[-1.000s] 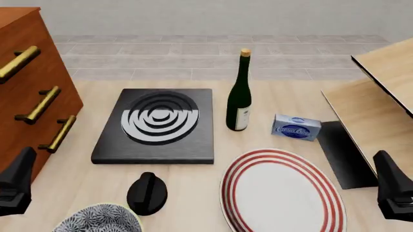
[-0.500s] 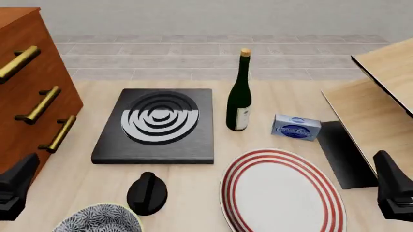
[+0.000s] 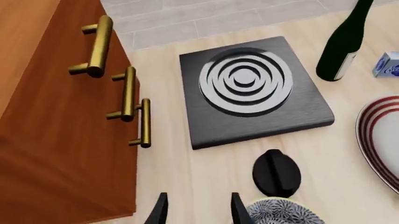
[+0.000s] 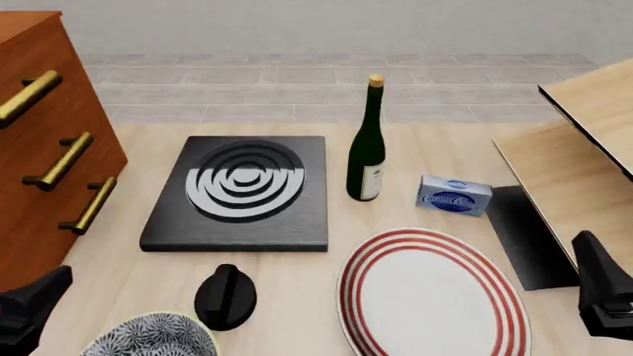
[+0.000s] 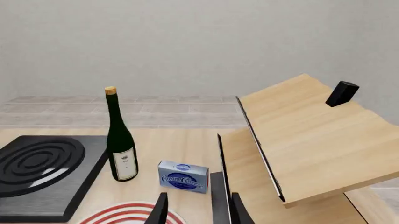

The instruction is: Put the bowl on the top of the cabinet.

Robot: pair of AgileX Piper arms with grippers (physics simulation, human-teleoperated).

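Observation:
The bowl (image 4: 148,338), grey-blue floral with a pale rim, sits at the near left edge of the table, partly cut off by the frame. It also shows in the left wrist view (image 3: 283,213). The reddish-brown cabinet (image 4: 44,141) with brass handles stands at the far left, also seen in the left wrist view (image 3: 56,121). My left gripper (image 4: 28,311) is open and empty, low between the cabinet and the bowl; its fingers (image 3: 160,212) stand apart just beside the bowl. My right gripper (image 4: 601,295) is open and empty at the near right.
A black hotplate (image 4: 240,191) lies mid-table with a black knob (image 4: 225,297) in front of it. A wine bottle (image 4: 367,144), a blue box (image 4: 454,195) and a large red-ringed plate (image 4: 431,297) stand to the right. Pale wood boards (image 4: 579,156) rise at the right.
My left gripper has moved down and nearer the table's front edge, tilting toward the bowl. The right arm has not moved.

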